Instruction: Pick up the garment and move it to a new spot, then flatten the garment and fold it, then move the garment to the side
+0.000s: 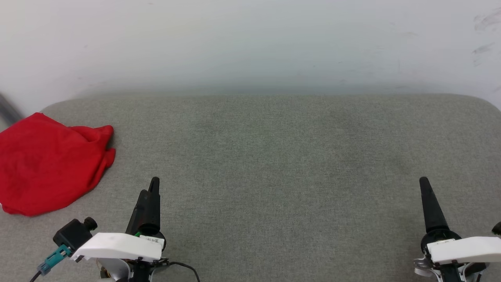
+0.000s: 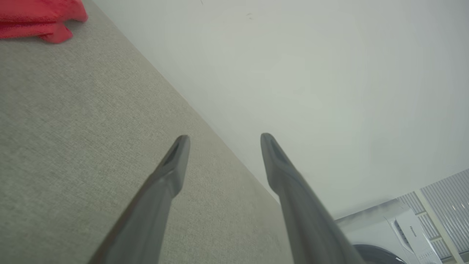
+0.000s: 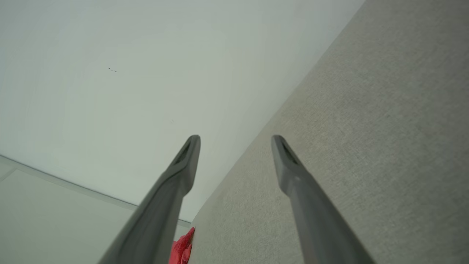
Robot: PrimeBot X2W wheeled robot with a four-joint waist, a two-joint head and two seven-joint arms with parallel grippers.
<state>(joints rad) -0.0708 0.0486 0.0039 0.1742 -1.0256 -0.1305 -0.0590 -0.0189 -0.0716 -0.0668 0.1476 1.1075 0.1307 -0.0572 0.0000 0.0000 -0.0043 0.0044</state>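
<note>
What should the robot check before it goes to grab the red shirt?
1. Left tool open, empty: ok.
2. Right tool open, empty: ok.
3. Red shirt in sight, on the grey surface to the robot's left: ok.
4. Shirt lying flat: not ok, bunched in a heap.
5. Sleeves or collar to aim for: cannot tell, folded out of sight.
6. Tool touching shirt: not ok, both apart from it.

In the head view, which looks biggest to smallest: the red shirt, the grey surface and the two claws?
1. Grey surface
2. Red shirt
3. Left claw and right claw: they look about alike, so I won't rank one over the other.
</note>
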